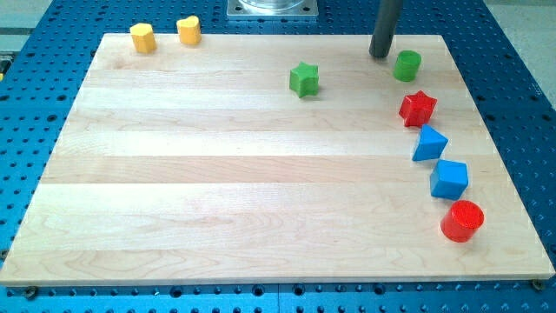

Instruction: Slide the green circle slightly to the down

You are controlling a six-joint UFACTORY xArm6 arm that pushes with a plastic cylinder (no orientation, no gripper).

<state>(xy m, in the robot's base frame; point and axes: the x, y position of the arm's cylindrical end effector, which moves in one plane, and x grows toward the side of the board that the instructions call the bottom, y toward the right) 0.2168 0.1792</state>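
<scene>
The green circle [407, 65] stands near the board's top right. My tip [380, 55] rests on the board just to the view's left of it and slightly higher, a small gap apart. A red star [418, 108] lies just below the green circle. A green star [304, 79] sits to the view's left of the tip.
Below the red star run a blue triangle-like block [429, 143], a blue cube [449, 179] and a red cylinder [462, 221] down the right side. Two yellow blocks [143, 38] [188, 30] sit at the top left. The wooden board [217, 174] lies on a blue perforated table.
</scene>
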